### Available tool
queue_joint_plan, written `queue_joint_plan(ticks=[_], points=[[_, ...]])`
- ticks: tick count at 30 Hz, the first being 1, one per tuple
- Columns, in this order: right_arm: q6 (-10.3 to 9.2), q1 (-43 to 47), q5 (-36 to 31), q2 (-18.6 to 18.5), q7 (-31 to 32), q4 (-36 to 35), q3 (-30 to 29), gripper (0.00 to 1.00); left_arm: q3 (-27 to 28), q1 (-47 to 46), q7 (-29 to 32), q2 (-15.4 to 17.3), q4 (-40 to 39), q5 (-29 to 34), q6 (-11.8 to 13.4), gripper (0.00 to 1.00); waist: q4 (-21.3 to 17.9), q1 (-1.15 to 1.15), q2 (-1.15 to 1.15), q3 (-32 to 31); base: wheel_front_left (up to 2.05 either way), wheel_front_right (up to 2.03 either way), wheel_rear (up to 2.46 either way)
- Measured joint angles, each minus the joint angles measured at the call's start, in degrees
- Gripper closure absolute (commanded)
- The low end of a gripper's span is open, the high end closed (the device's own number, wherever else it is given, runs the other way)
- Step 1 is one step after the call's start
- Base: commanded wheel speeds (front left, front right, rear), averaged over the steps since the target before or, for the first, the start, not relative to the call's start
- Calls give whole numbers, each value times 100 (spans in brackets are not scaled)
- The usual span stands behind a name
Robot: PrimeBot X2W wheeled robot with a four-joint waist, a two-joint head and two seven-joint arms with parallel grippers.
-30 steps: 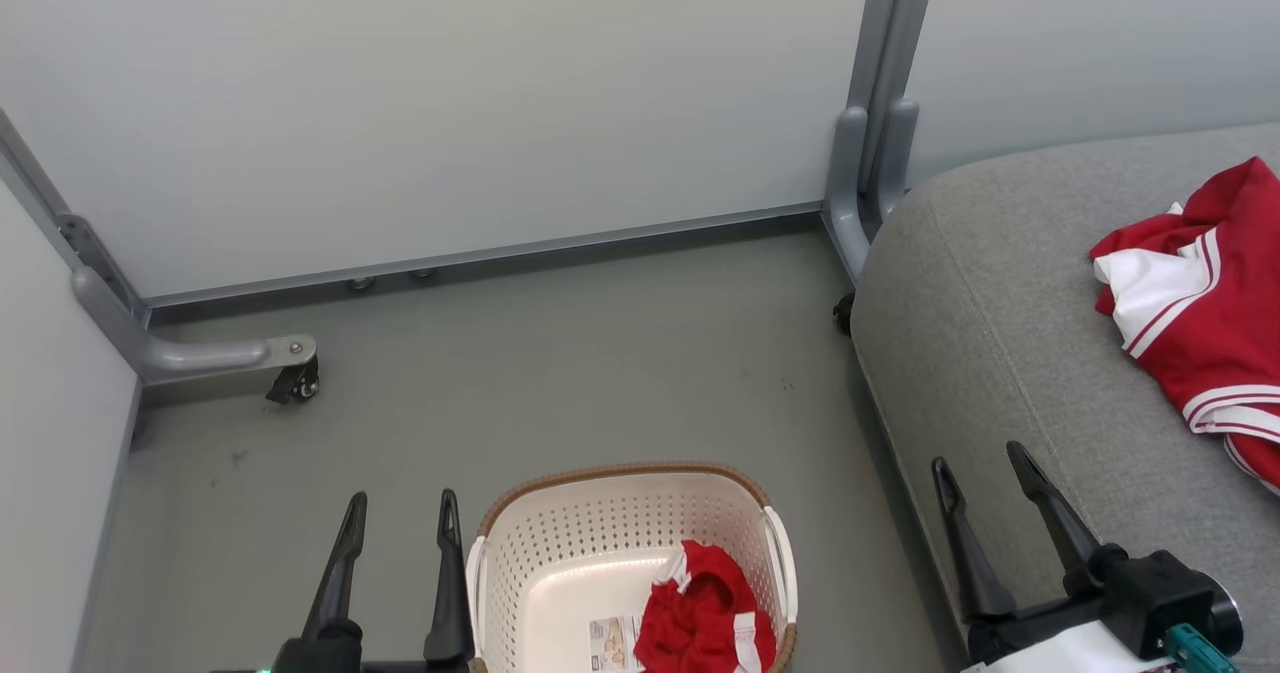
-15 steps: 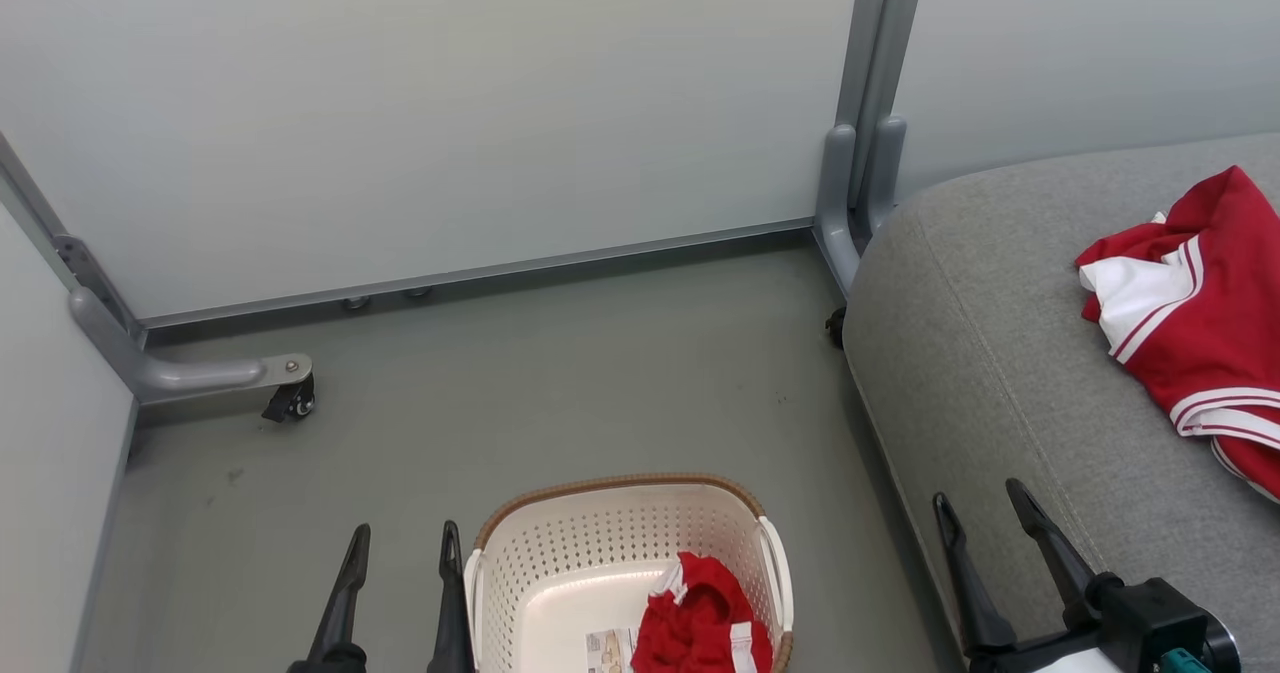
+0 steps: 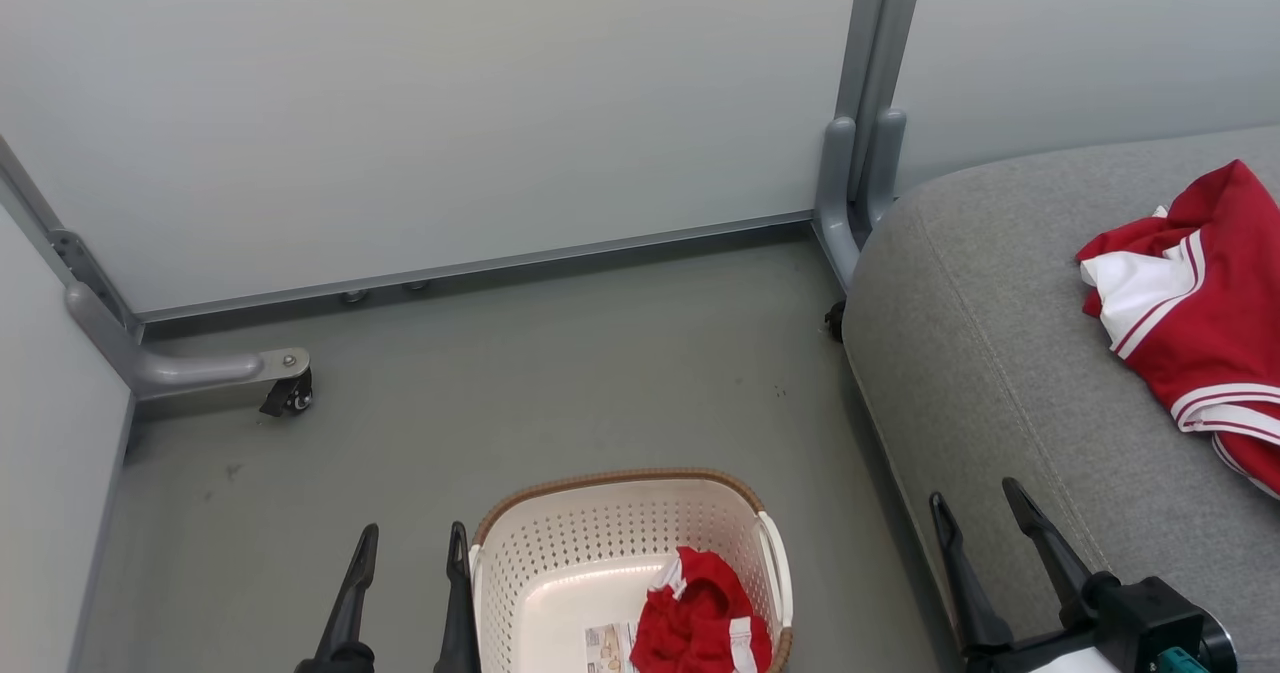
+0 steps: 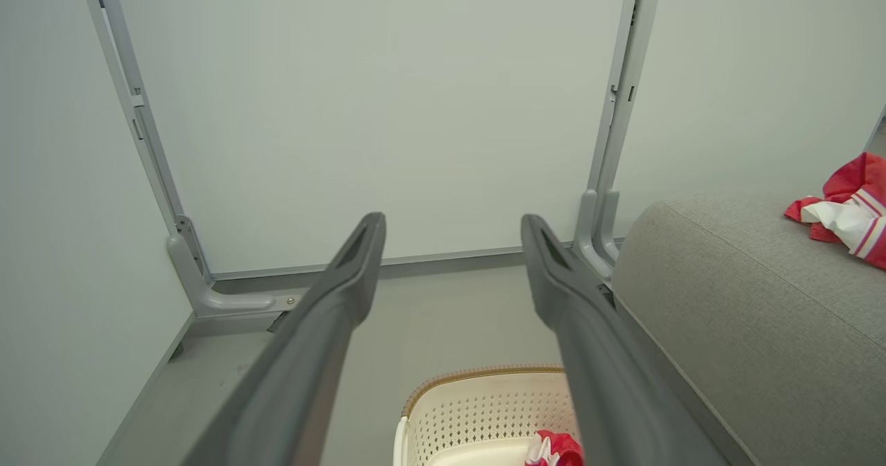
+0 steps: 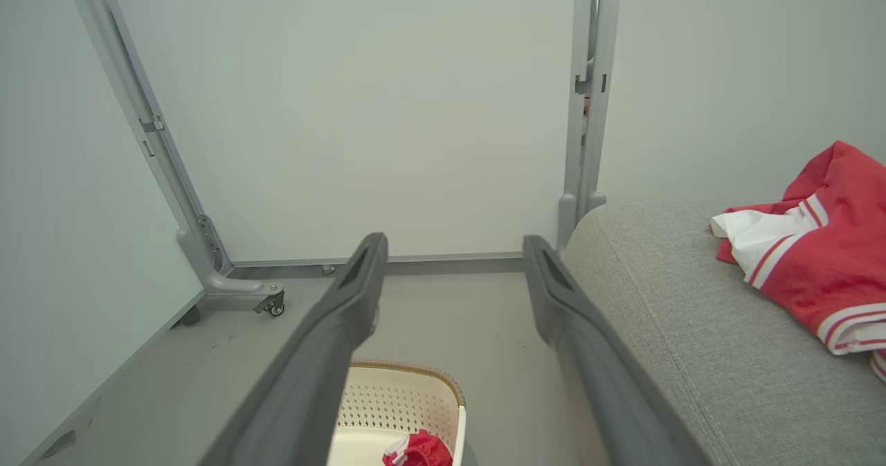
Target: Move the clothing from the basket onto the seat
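Note:
One red garment with white stripe trim (image 3: 1200, 323) lies spread on the grey seat (image 3: 1000, 373) at the right, seen too in the right wrist view (image 5: 810, 251) and the left wrist view (image 4: 848, 210). A second red garment (image 3: 700, 623) sits crumpled in the cream basket (image 3: 620, 538) on the floor, beside a paper label (image 3: 605, 648). My left gripper (image 3: 413, 538) stands open just left of the basket with nothing between its fingers. My right gripper (image 3: 975, 498) is open and empty over the seat's front left edge.
Pale partition panels on grey frames wall in the back and left. A castor foot (image 3: 285, 383) sticks out at the left; a grey post base (image 3: 850, 203) and a small castor (image 3: 832, 321) stand by the seat's far corner. Grey floor (image 3: 560, 373) lies beyond the basket.
The head camera shifted, so the whole scene moved in the picture. Both grippers sit a little lower in the frame than a second ago. The garments and basket have not moved.

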Motion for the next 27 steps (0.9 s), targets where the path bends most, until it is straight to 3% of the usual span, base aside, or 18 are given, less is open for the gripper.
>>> queue_joint_plan(ticks=[17,27], points=[[0,-47,-2,0,0,11,-1,0,-114,-107,0,-1,37,10,-41,0,-31,0,0,267,0,0,0],[0,-539,-59,-1,0,-154,38,0,-125,-468,0,-1,11,54,-76,0,-109,0,0,824,0,0,0]])
